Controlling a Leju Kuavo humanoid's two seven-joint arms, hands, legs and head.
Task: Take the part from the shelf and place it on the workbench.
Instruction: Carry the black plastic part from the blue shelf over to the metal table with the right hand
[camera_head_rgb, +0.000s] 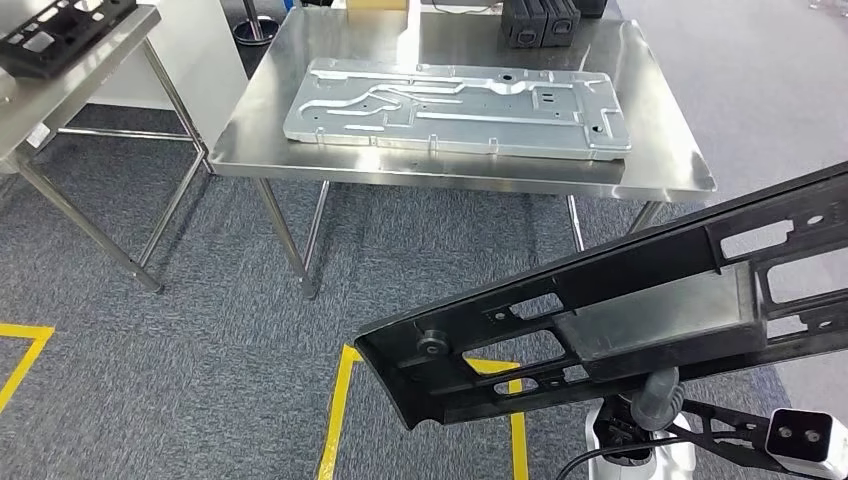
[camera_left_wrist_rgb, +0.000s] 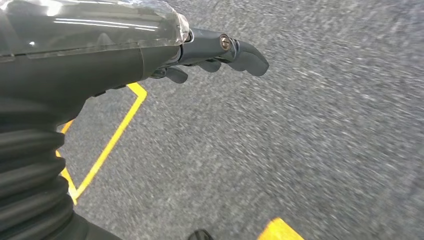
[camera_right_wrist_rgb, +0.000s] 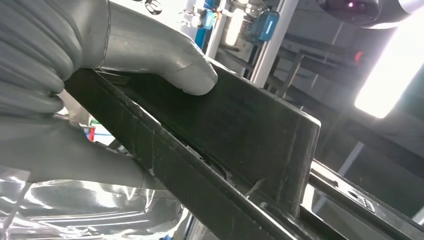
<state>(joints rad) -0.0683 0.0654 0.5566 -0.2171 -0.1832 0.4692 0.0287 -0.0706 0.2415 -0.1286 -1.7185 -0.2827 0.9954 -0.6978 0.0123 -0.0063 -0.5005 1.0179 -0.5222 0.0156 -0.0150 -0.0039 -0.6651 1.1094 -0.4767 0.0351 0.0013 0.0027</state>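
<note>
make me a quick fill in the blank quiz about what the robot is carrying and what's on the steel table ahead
1. The long black part is held by the robot's ____ hand.
2. The steel workbench ahead carries a flat ____ metal plate.
3. The left hand hangs over grey carpet marked with ____ lines.
4. The left hand holds ____.

Missing words: right; silver; yellow; nothing

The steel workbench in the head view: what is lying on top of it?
On the workbench lies a flat silver metal plate; behind it stand dark boxes, partly cropped.
</note>
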